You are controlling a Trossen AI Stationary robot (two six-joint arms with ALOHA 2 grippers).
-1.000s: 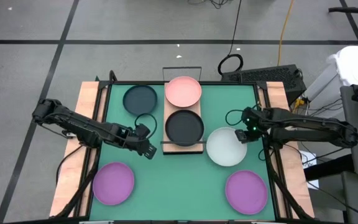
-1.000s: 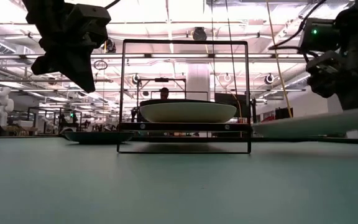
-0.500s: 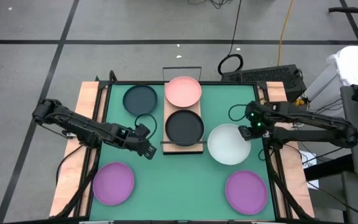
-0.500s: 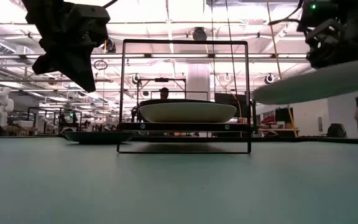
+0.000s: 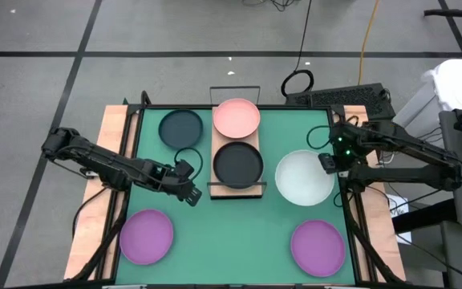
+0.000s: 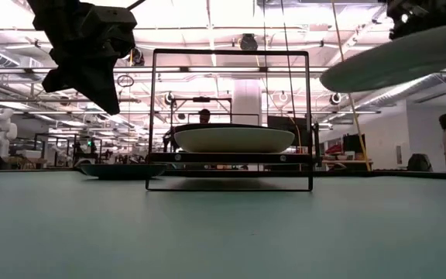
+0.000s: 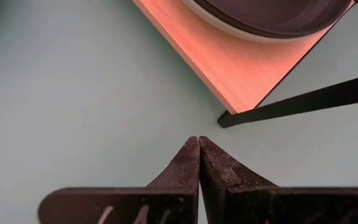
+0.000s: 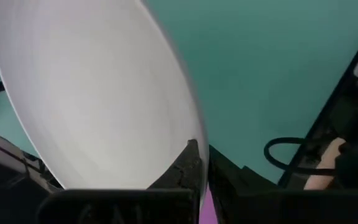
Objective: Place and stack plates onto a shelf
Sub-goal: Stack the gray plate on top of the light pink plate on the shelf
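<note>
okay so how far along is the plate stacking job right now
Done: a pink plate and a dark grey plate sit side by side on the shelf, the grey one on top of a whitish plate.
In hand: the right gripper is shut on the rim of a whitish plate, held tilted in the air.
Left: another dark grey plate and two purple plates lie on the table. The left gripper waits shut beside the shelf.

Seven plates [image 5: 237, 163] (two purple), one shelf [image 5: 220, 188]

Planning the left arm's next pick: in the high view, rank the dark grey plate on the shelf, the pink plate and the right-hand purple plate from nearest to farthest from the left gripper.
1. Dark grey plate, on the shelf, just right of the left gripper.
2. Pink plate, shelf's far end.
3. Purple plate, near-right corner.
</note>
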